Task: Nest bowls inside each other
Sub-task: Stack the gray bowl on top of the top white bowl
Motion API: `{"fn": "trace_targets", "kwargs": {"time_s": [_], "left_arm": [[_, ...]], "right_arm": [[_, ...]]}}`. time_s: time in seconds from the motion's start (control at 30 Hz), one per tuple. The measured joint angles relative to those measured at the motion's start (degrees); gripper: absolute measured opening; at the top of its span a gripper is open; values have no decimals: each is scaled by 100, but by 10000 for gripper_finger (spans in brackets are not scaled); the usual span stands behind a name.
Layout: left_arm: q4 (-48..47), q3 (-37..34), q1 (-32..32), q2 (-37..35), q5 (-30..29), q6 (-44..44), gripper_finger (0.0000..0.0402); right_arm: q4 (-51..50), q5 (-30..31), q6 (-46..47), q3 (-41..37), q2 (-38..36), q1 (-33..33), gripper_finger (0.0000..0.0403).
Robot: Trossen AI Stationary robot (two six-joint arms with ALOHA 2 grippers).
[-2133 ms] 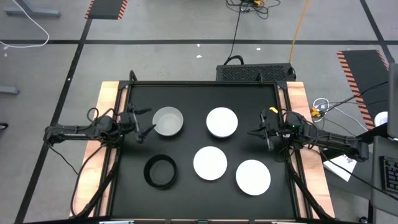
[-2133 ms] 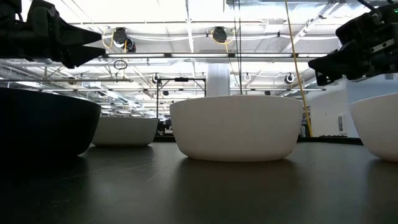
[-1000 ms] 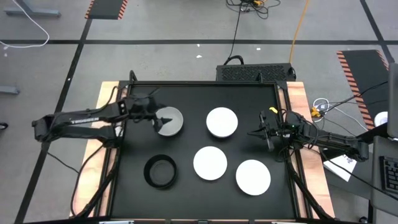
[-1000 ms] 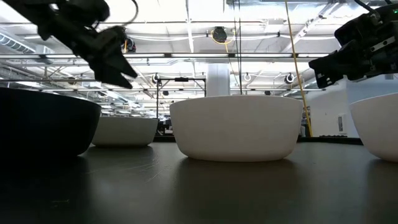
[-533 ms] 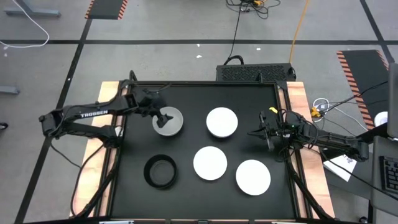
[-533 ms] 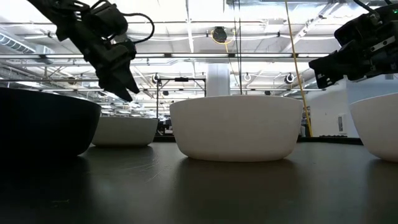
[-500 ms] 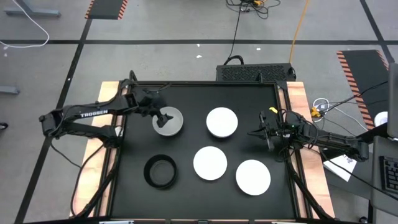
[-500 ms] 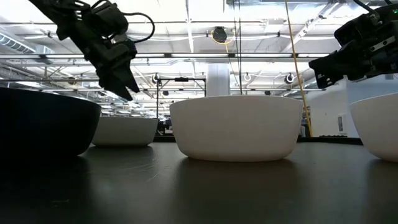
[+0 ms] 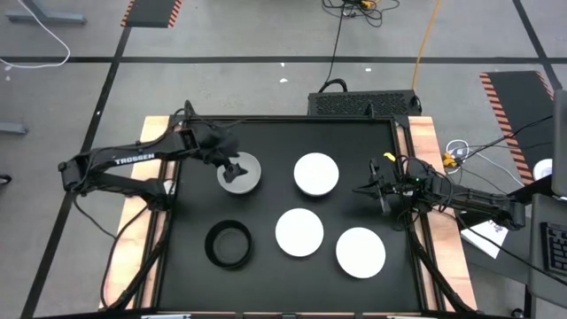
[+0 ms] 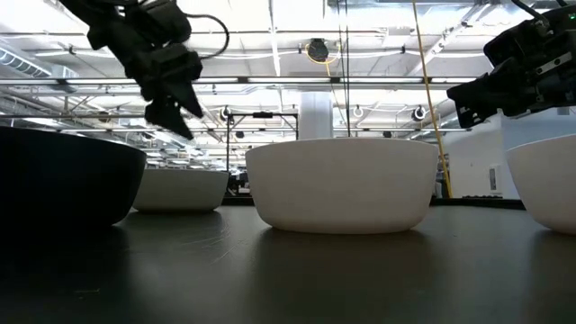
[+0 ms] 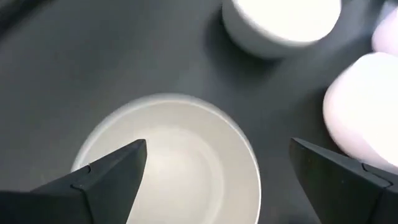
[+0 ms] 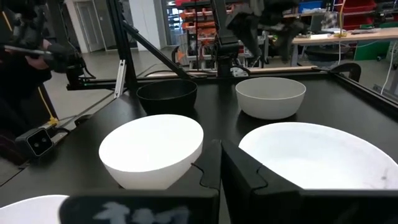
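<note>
1. My left hand (image 9: pixel 234 165) hangs over the far-left light grey round bowl (image 9: pixel 239 174), fingers spread wide and holding nothing. In the left wrist view one finger sits over the rim and the other well outside it.
2. To do this step well, I judge I should lower until one finger is inside the wall and one outside, then pinch the rim squarely. A shallow bite on a smooth bowl could slip or tip it.
3. Near-left on the black worktop (image 9: pixel 266 266) sits the black round bowl (image 9: pixel 229 244), apart from the rest. I cannot make out anything in it.
4. Further right are three white round bowls: one in the middle (image 9: pixel 299 232), one far of it (image 9: pixel 316 174), one near-right (image 9: pixel 361 252). All stand upright and separate, none touching.
5. I see five bowls from above. The grey bowl shows nothing loose inside; whether it is a single bowl or two stacked I cannot tell. Most of the nesting looks still to be done.
6. My right hand (image 9: pixel 364 188) waits at the right edge of the worktop, clenched shut on nothing.
</note>
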Motion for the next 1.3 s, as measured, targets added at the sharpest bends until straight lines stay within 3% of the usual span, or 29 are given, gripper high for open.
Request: {"fn": "trace_targets", "kwargs": {"time_s": [0.47, 1.0, 1.3], "left_arm": [[-547, -2, -685, 835, -77, -103, 395], [-654, -4, -989, 997, -258, -99, 395], [-557, -4, -1062, 1565, -456, -99, 395]], "right_arm": [[0, 0, -2, 0, 2, 0, 0], [0, 0, 0, 0, 2, 0, 0], [1, -1, 0, -26, 4, 0, 0]]}}
